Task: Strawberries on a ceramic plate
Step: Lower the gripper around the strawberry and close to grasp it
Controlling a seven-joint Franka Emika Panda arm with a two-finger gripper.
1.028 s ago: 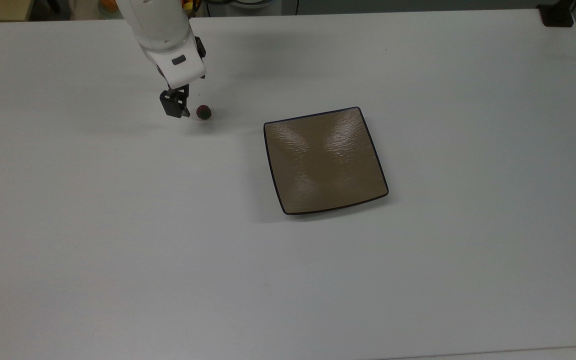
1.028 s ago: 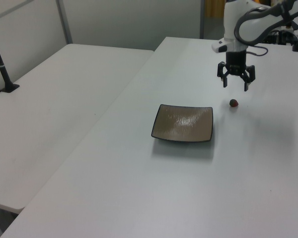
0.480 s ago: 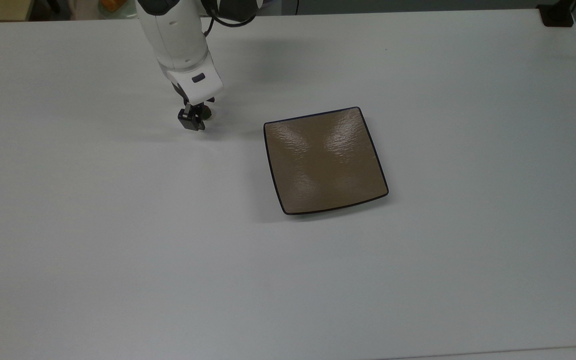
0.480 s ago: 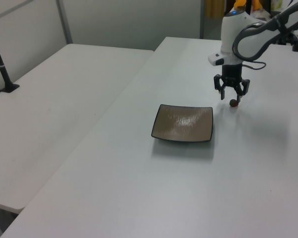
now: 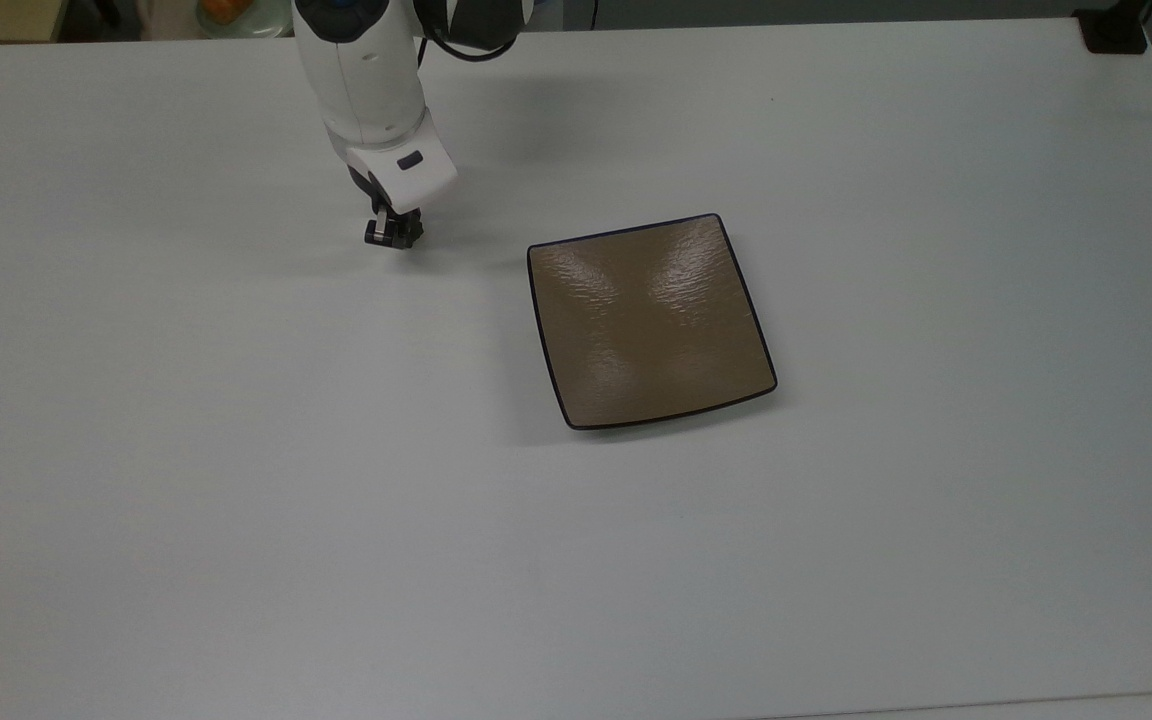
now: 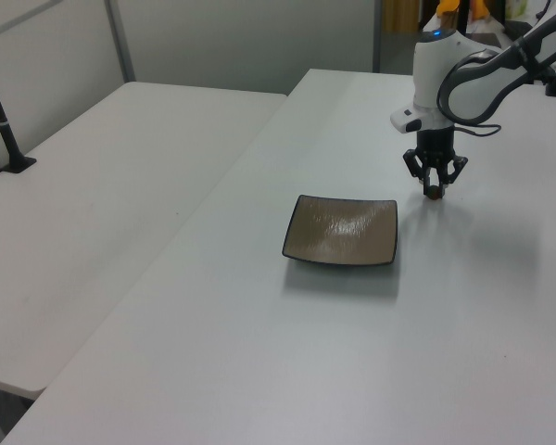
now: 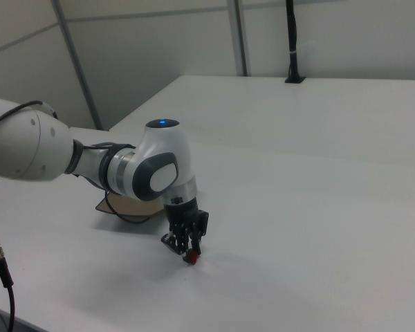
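Inspecting from my remote station, I note the claw [image 6: 433, 190] lowered to the white counter [image 5: 236, 500], its fingers narrowed around the strawberry [image 7: 192, 258], which sits on the counter well apart from the bare ceramic plate [image 5: 648, 320], toward the top view's left.

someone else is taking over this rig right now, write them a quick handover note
Claw: down at the white table, fingers closing around the strawberry; whether the grip is firm cannot be told.
Strawberry: at table level between the fingers, a bit of red showing in the right view. It sits apart from the ceramic plate, off toward the top view's upper left.
Ceramic plate: flat on the table, nothing on it.
Done: approach and descent onto the berry.
Left: confirm the grasp, lift, carry across to the plate, set the berry down, release.
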